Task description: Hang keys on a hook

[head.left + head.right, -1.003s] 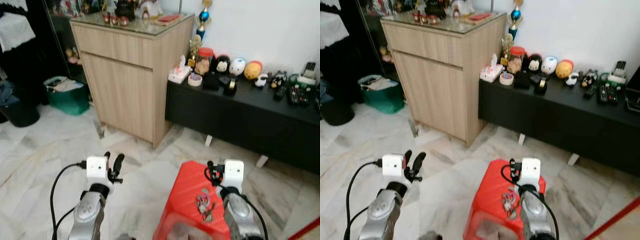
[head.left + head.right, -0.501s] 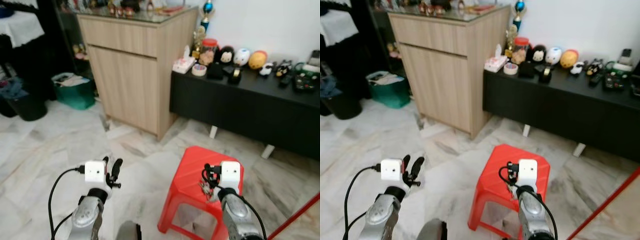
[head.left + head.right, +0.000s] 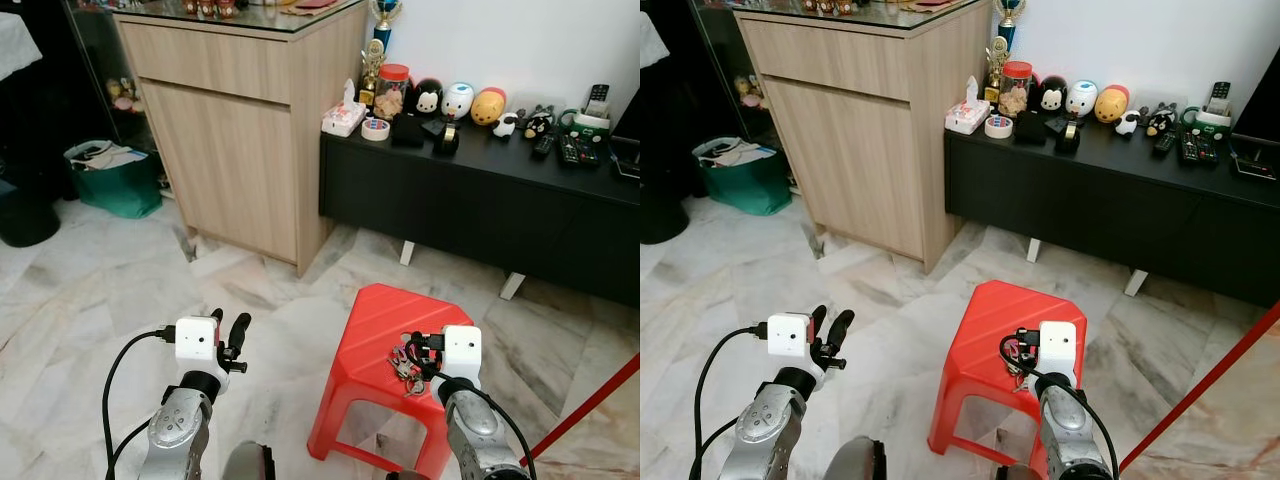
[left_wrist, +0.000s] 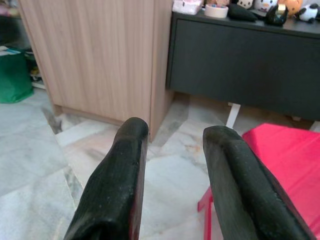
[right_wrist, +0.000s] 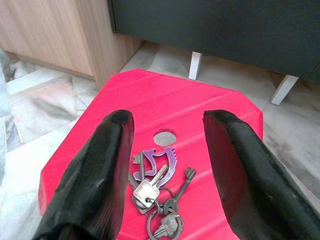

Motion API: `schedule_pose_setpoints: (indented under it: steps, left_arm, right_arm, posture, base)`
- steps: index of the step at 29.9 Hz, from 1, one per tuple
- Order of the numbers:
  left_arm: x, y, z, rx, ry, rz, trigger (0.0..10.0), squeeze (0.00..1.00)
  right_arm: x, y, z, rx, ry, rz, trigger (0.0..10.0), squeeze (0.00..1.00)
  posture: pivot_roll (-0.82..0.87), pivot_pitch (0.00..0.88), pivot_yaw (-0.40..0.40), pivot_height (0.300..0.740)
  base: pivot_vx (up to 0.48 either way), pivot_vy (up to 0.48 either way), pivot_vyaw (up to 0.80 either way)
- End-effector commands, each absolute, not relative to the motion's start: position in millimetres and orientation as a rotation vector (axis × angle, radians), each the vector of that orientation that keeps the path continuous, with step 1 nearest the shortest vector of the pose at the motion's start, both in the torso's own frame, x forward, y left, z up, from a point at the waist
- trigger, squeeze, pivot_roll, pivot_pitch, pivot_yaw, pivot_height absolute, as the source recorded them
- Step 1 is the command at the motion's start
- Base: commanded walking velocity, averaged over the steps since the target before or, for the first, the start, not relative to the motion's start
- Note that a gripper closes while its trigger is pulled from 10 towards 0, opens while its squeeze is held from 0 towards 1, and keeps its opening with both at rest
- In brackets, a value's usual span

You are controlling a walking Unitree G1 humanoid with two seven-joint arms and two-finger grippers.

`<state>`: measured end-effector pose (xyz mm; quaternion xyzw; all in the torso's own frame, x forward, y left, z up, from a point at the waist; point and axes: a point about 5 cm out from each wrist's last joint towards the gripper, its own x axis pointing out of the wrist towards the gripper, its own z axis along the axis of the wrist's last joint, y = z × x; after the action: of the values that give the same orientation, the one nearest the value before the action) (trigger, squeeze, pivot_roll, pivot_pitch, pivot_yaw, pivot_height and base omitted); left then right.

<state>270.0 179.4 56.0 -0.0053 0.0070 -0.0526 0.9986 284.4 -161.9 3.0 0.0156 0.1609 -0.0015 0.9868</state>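
Right gripper (image 5: 165,160) fingers spread above keys (image 5: 157,192) on red stool (image 3: 385,330) | left gripper (image 4: 172,175) parted, empty, over floor

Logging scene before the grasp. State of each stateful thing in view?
bunch of metal keys with a purple tag: lying loose on the stool, not gripped
red plastic stool: upright on the floor
right pincer: open, above the keys
left pincer: open, holding nothing
light wooden cabinet: door and drawer closed
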Motion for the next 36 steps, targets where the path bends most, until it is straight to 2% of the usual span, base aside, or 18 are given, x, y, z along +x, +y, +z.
schedule_pose_setpoints:
  steps: [1, 26, 30, 36]
  left_arm:
    - [271.7, 177.0, 58.4, -0.002, 0.011, -0.119, 10.0, 0.00]
    - [272.7, 175.3, 58.1, -0.004, 0.026, -0.129, 10.0, 0.00]
    - [272.6, 175.3, 58.2, -0.004, 0.026, -0.129, 10.0, 0.00]
    - [272.6, 175.3, 58.1, -0.005, 0.026, -0.130, 10.0, 0.00]
  right_arm:
    - [283.2, -162.1, 1.7, 0.033, 0.326, -0.004, 10.0, 0.00]
    - [281.9, -158.2, 1.9, 0.022, 0.307, 0.028, 10.0, 0.00]
    - [281.8, -158.2, 1.7, 0.026, 0.308, 0.027, 10.0, 0.00]
    - [281.4, -157.7, 0.8, 0.038, 0.314, 0.027, 10.0, 0.00]
  posture:
    - [0.04, 0.000, -0.040, 0.596]
    - [0.04, 0.004, -0.037, 0.596]
    - [0.04, 0.004, -0.037, 0.596]
    - [0.04, 0.004, -0.037, 0.596]
  base:
    - [0.000, 0.000, 0.00]
    - [0.000, 0.000, 0.04]
    - [0.249, 0.000, 0.80]
    - [0.269, 0.000, 0.00]
